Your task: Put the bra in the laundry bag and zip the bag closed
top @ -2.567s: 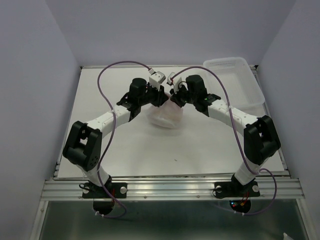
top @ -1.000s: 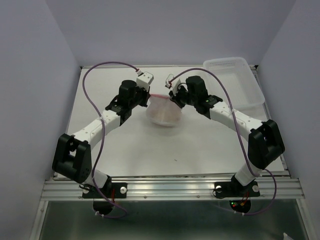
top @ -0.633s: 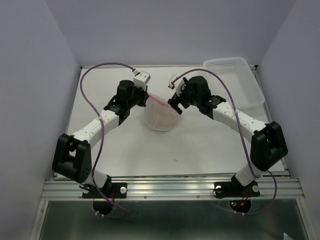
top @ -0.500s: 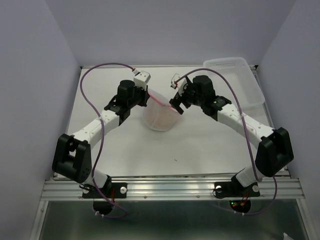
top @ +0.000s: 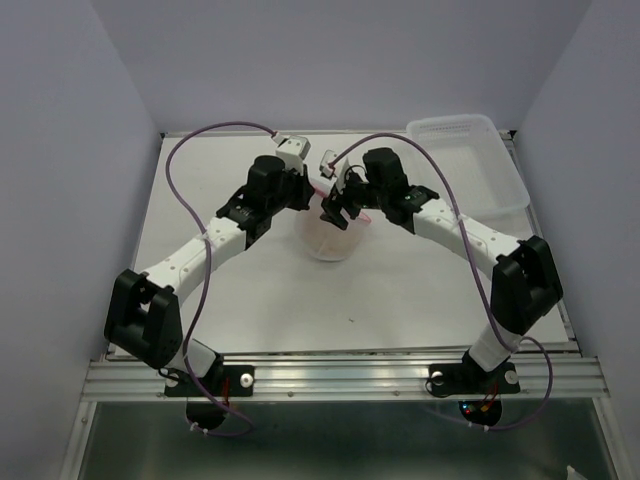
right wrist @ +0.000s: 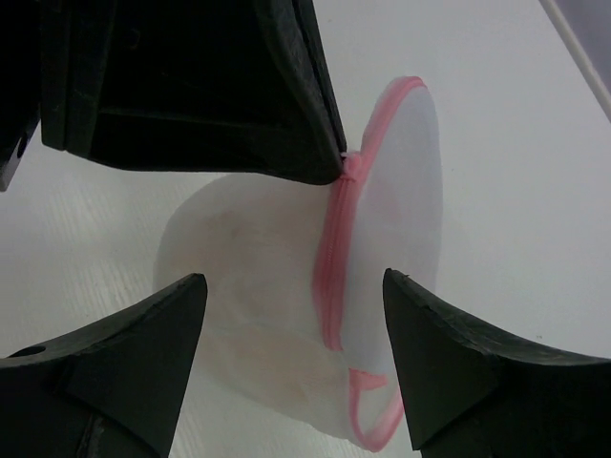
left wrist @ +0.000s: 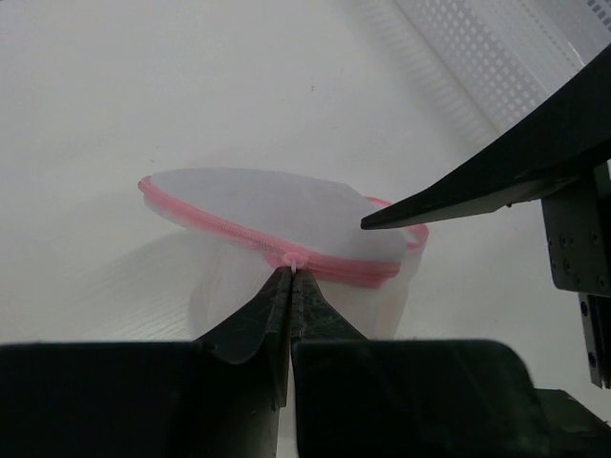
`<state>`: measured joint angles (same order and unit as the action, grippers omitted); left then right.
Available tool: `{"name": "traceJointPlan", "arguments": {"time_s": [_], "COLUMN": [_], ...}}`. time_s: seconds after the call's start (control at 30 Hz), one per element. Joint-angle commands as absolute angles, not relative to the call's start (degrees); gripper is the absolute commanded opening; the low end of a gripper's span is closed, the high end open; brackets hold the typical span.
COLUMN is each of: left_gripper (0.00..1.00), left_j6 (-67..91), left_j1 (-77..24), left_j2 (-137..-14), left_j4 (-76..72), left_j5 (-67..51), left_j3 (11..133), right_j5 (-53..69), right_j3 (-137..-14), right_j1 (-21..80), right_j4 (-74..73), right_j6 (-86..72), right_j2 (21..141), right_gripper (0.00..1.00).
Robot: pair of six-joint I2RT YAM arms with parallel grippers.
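Laundry bag (left wrist: 277,205) sits just ahead of the left gripper (left wrist: 290,275), which is pinched shut on its pink zipper rim (left wrist: 334,267); the right gripper (right wrist: 291,286) (jaws wide, holding nothing) hovers over it, rim running lengthwise between its fingers.

Plain white table (top: 400,290). The mesh laundry bag (top: 325,238) sits on it about mid-table, and a clear-white basket tray (top: 455,122) lies well off to the bag's far right.
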<state>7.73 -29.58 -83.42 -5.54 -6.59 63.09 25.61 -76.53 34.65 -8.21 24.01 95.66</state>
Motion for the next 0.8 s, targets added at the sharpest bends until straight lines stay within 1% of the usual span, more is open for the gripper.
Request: {"name": "traceJointPlan", "arguments": {"time_s": [0.0,0.07,0.1,0.17,0.2,0.3,0.33,0.43,0.47,0.53,0.67,0.77], "left_gripper": [0.0,0.0,0.0,0.0,0.0,0.0,0.0,0.0,0.0,0.0,0.0,0.0], "left_j6": [11.6,11.5,11.5,11.6,11.6,11.6,11.6,11.0,11.0,10.8,10.4,10.3], "left_j1": [-31.0,-31.6,-31.7,-31.8,-31.9,-32.0,-32.1,-32.1,-32.2,-32.1,-32.1,-32.1], "left_j2": [-81.3,-81.2,-81.2,-81.3,-81.4,-81.2,-80.9,-79.8,-79.5,-78.8,-78.8,-79.8], "left_j4": [-5.6,-5.5,-5.3,-4.7,-4.6,-4.4,-4.4,-4.8,-5.2,-5.4,-5.4,-5.5], "left_j5": [-5.2,-4.3,-4.3,-4.1,-4.0,-4.4,-4.6,-4.8,-4.4,-4.0,-2.8,1.8], "left_j3": [65.7,65.5,65.5,65.7,65.6,65.5,65.4,65.0,64.4,64.1,63.9,63.5], "right_j5": [27.2,26.7,26.4,25.8,25.4,24.3,24.0,23.6,23.5,23.8,24.5,23.6], "right_j3": [-80.3,-80.5,-80.7,-80.9,-81.1,-81.3,-81.3,-81.1,-80.9,-80.0,-77.6,-74.8], "right_j1": [35.2,35.8,35.8,35.8,35.8,35.8,35.8,35.8,35.8,35.8,35.8,35.8], "right_j4": [-4.8,-4.2,-3.8,-3.3,-3.1,-3.0,-3.0,-3.0,-3.0,-3.0,-2.5,-1.0], "right_j6": [22.3,21.9,21.6,21.3,21.0,20.7,20.7,20.8,21.0,21.8,23.5,24.9], "right_j2": [96.4,97.2,97.5,98.0,98.3,99.0,99.2,99.3,99.1,97.9,95.2,92.5], "right_gripper": [0.79,0.77,0.72,0.65,0.55,0.36,0.35,0.24,0.11,0.01,0.01,0.01]}}
